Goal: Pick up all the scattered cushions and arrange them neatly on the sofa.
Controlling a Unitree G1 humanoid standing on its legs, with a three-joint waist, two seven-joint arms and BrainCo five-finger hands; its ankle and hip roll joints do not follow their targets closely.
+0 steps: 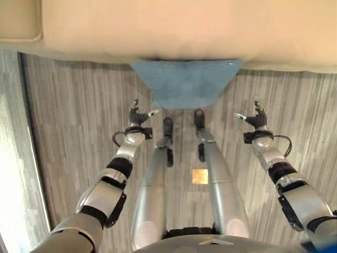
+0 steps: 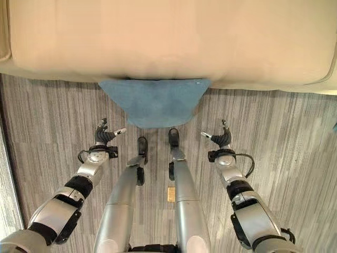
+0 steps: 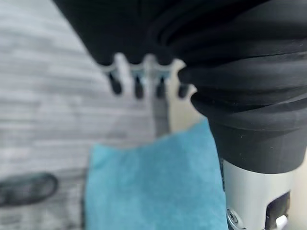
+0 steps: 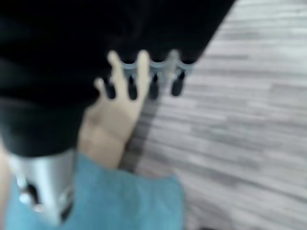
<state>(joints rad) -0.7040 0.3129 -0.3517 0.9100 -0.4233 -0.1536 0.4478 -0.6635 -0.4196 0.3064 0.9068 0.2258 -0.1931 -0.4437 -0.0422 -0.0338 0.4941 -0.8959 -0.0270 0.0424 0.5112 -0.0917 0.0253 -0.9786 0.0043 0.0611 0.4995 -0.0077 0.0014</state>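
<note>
A blue cushion (image 1: 185, 84) stands on the floor, its top edge leaning against the front of the beige sofa (image 1: 158, 26). It also shows as a blue cushion (image 3: 153, 187) past my left hand's fingers, and as a blue cushion (image 4: 124, 201) past the right hand's. My left hand (image 1: 138, 117) hovers just left of the cushion's near corner, fingers relaxed and thumb pointing inward, holding nothing. On the other side my right hand (image 1: 255, 118) mirrors it, a little right of the cushion, open and empty. Neither hand touches the cushion.
Grey wood-look floor (image 1: 73, 105) spreads in front of the sofa. A small yellow square (image 1: 199, 176) lies on the floor close to me. A paler strip (image 1: 10, 158) runs down the far left.
</note>
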